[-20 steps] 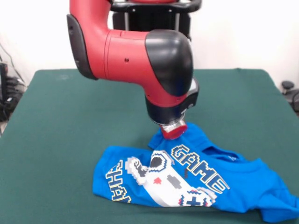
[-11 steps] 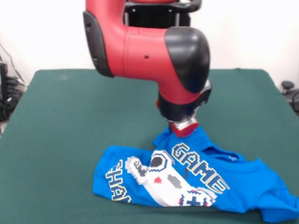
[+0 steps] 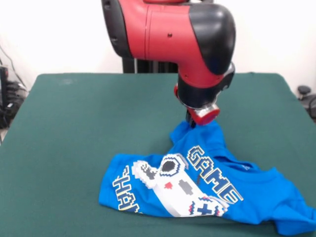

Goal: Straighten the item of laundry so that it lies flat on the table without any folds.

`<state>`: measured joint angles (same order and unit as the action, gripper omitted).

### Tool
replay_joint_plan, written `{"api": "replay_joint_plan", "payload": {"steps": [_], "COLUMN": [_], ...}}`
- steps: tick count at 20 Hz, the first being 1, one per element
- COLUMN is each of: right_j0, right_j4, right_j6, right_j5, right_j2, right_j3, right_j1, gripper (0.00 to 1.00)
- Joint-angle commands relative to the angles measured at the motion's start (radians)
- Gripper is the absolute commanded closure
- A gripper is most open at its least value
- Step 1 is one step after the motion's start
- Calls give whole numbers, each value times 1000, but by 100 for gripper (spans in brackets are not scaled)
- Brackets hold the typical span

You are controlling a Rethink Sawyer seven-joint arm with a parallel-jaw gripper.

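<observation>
The item of laundry (image 3: 247, 190), a bright blue T-shirt with a white game-controller print and "GAME" lettering, lies crumpled at the near right of the green table (image 3: 74, 128). Its far edge rises in a peak to my gripper (image 3: 191, 122), which hangs under the red and black arm and is shut on that fabric. The red wrist part covers most of the gripper. A sleeve or hem trails toward the picture's bottom right corner, and folds run through the print.
Cables and dark equipment (image 3: 7, 94) sit off the table's left edge. A black object (image 3: 306, 96) stands past the right edge. The shirt lies close to the picture's bottom edge.
The arm has swung right and upward, away from the camera. The pinched edge of the shirt went with it, so the peak is taller and the print has stretched.
</observation>
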<state>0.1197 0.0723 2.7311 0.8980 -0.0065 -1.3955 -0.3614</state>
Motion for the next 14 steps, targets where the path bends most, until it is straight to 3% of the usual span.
{"api": "replay_joint_plan", "payload": {"steps": [1,7,14], "right_j0": [-51,-110,-110], "right_j4": [-2,59,70], "right_j6": [45,97,57], "right_j5": [7,37,8], "right_j2": [38,-65,-96], "right_j3": [-59,15,1], "right_j1": [30,96,119], "gripper": [100,100,100]}}
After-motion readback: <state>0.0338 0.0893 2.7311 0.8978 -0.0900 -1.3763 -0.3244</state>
